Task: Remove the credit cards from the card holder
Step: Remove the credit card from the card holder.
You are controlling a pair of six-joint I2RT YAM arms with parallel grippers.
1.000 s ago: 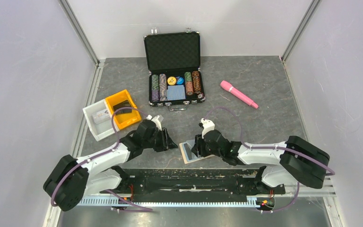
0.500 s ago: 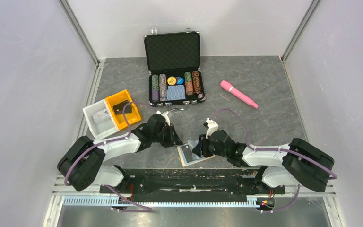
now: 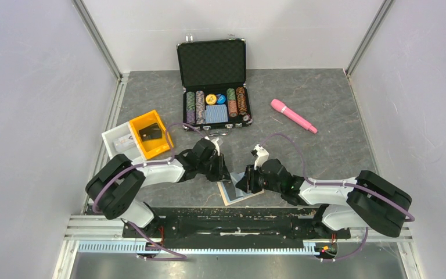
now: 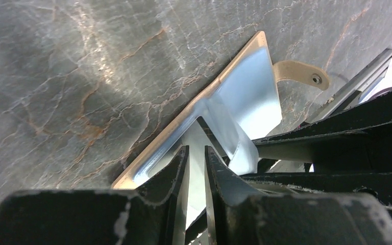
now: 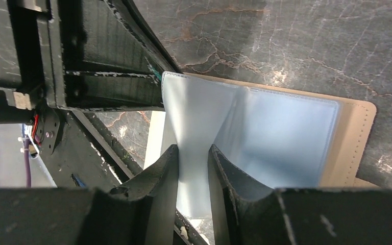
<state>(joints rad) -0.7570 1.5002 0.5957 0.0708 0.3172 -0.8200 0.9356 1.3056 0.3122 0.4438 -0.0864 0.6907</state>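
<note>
The tan card holder lies open at the table's near edge, blue-grey panels up. My right gripper is partly open around one blue-grey inner panel, which stands raised like a tent between its fingers. The flat panel and tan cover lie beyond. My left gripper sits at the holder's left edge. Its fingers stand a narrow slit apart over the panel, nothing clamped. The closing tab sticks out. No card can be told from the panels.
An open black poker-chip case stands at the back centre. A pink pen lies to the back right. A yellow bin and a white bin sit at the left. A black rail runs along the near edge.
My left gripper has moved right, from just left of the holder to its left edge. My right gripper has stayed on the holder's panel, shifting only slightly.
</note>
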